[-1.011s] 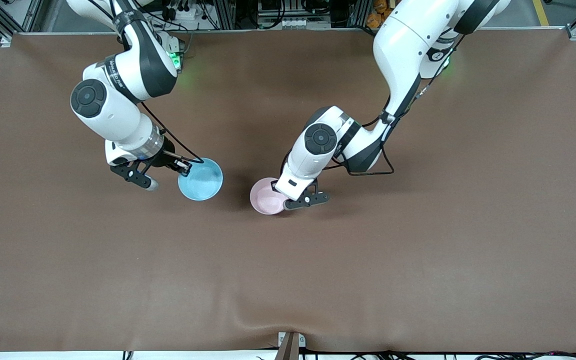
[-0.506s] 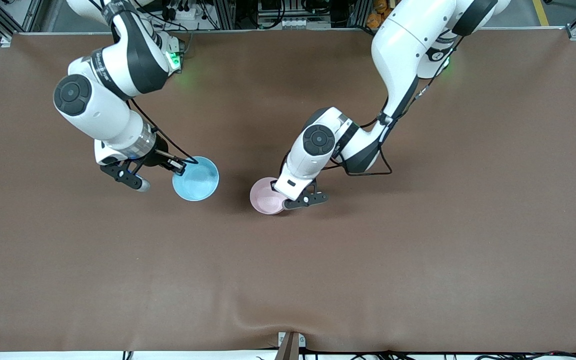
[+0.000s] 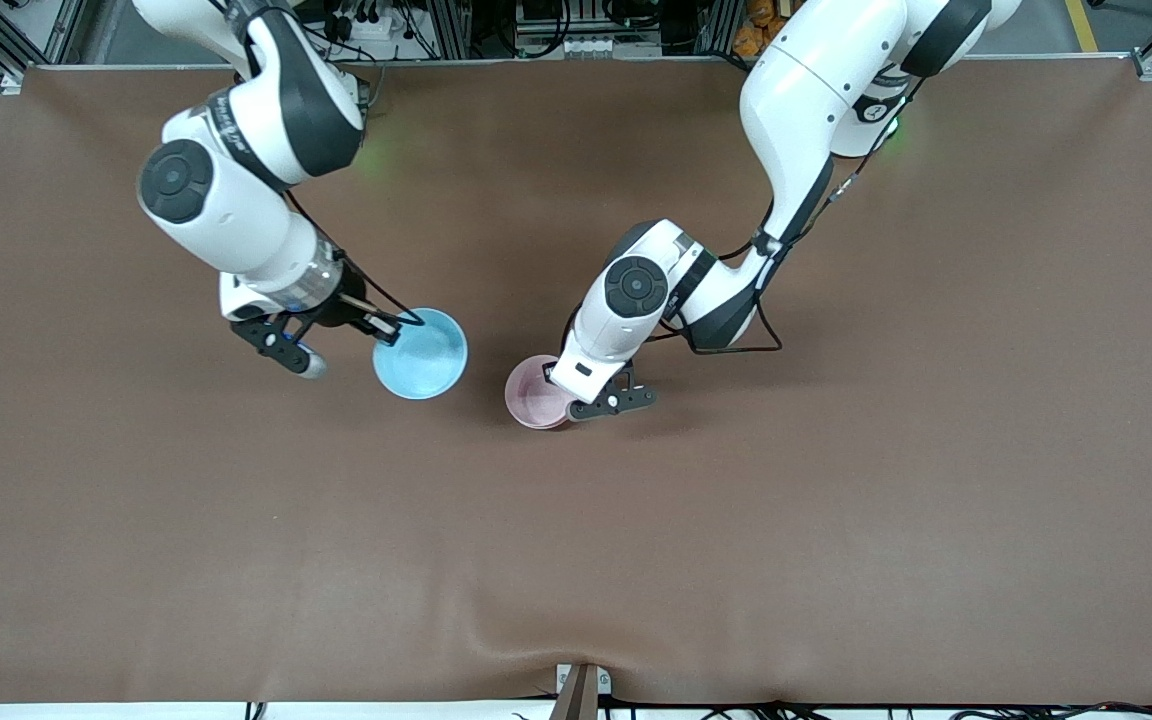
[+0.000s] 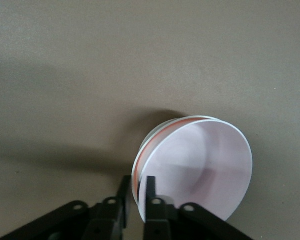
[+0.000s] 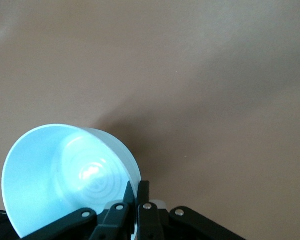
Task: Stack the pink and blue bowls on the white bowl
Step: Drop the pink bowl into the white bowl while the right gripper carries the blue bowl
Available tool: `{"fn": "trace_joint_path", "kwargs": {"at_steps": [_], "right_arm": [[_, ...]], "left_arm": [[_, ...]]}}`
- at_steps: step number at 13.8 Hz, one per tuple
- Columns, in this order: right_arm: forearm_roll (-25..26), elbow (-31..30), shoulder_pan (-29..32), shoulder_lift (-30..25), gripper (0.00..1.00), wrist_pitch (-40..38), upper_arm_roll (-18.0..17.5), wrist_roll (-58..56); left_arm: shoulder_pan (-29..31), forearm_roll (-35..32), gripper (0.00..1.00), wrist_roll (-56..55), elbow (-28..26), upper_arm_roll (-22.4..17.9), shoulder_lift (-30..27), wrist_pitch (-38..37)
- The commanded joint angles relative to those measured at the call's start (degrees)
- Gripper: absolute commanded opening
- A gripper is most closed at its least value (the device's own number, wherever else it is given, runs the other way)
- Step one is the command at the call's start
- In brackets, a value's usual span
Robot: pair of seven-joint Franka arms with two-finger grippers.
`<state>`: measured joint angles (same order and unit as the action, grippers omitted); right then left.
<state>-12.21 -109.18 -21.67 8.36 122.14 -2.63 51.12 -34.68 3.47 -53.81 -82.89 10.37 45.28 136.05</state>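
Observation:
My left gripper (image 3: 574, 406) is slightly open and opening around the rim of the pale pink bowl (image 3: 536, 392) near the table's middle. In the left wrist view the left gripper (image 4: 136, 181) straddles that rim. The pink bowl (image 4: 200, 160) sits nested in the white bowl (image 4: 140, 155), which shows only as a thin white edge around it. The white bowl is hidden under the pink one in the front view. My right gripper (image 3: 388, 336) is shut on the rim of the light blue bowl (image 3: 421, 353) and holds it above the table, beside the pink bowl toward the right arm's end. The right gripper (image 5: 136, 186) pinches the blue bowl (image 5: 65, 170).
The brown table mat (image 3: 836, 480) lies flat all round the bowls. A small clamp (image 3: 581, 690) sits at the table edge nearest the front camera.
My right arm has carried the blue bowl toward the pink bowl. The pink bowl looks slightly smaller and lower than before. My left arm has hardly shifted.

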Motion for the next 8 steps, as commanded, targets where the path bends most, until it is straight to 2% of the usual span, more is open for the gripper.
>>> {"fn": "trace_joint_path", "kwargs": {"at_steps": [1,5,8], "right_arm": [[-1.15,2.22,-2.06,2.71,0.0,1.61,0.34,2.75],[-1.06,2.4,-4.78,4.81,0.0,4.68,0.34,3.46],[-0.62,2.4,-8.12,7.71,0.0,9.33,0.34,6.96]], "left_arm": [[-0.39,0.04,1.0,-1.56,0.89,-1.22,-0.63,0.54],[1.89,-1.62,1.0,-0.16,0.45,-3.24,-5.36,-0.86],[6.1,-3.2,1.0,3.87,0.45,-3.25,-9.5,-7.44]]}}
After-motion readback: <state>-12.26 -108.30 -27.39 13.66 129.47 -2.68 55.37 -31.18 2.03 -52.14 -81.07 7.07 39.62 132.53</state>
